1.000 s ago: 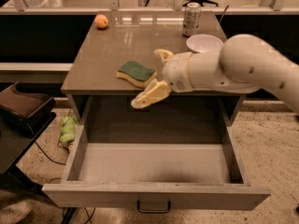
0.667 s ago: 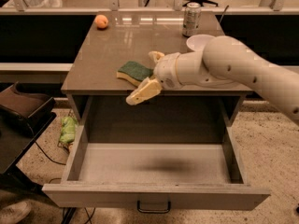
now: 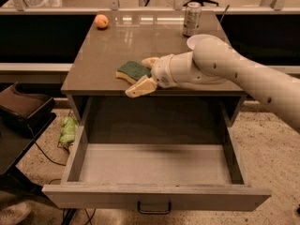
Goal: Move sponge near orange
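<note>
The sponge [image 3: 131, 71], pale yellow foam with a dark green top, lies on the brown table top [image 3: 108, 46] near its front edge. The orange [image 3: 101, 21] sits far back at the table's left corner, well apart from the sponge. My gripper [image 3: 144, 74] reaches in from the right, open, with one cream finger [image 3: 140, 86] in front of the sponge and the other finger [image 3: 150, 60] behind it. The fingers straddle the sponge's right end and are closing on it.
A drinks can [image 3: 191, 18] stands at the back right of the table. A white bowl [image 3: 199, 41] is partly hidden behind my arm. The drawer [image 3: 154, 193] below is pulled out wide. A dark table [image 3: 23, 109] stands at the left.
My gripper has moved left along the table's front edge, and its fingers now sit on either side of the sponge's right end. The sponge and orange have not moved.
</note>
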### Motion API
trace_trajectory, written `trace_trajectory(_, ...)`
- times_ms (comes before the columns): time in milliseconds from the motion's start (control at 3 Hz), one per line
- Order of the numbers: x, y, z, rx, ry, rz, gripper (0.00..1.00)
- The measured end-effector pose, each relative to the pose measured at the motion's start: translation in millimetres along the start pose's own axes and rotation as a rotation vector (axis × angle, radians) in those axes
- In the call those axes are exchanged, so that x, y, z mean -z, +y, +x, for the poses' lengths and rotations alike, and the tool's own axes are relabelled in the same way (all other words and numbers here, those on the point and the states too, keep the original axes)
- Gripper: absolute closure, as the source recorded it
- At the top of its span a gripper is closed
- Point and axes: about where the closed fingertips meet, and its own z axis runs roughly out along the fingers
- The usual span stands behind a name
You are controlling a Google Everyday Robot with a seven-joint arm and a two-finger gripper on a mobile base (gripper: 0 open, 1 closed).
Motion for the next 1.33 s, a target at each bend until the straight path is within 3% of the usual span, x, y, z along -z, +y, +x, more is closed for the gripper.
trace_trajectory(333,-0.8,2.2,-1.6,0.002,-0.001,-0.003,0.49)
trace_trajectory(667,-2.6,3.4,-2.1,0.003,-0.001,-0.006,0.8)
trace_trajectory(1000,-2.6,3.4,-2.1,0.003,-0.001,-0.006,1.0)
trace_trajectory(1333,-2.7,3.5,-2.2,0.003,-0.001,-0.007,1.0)
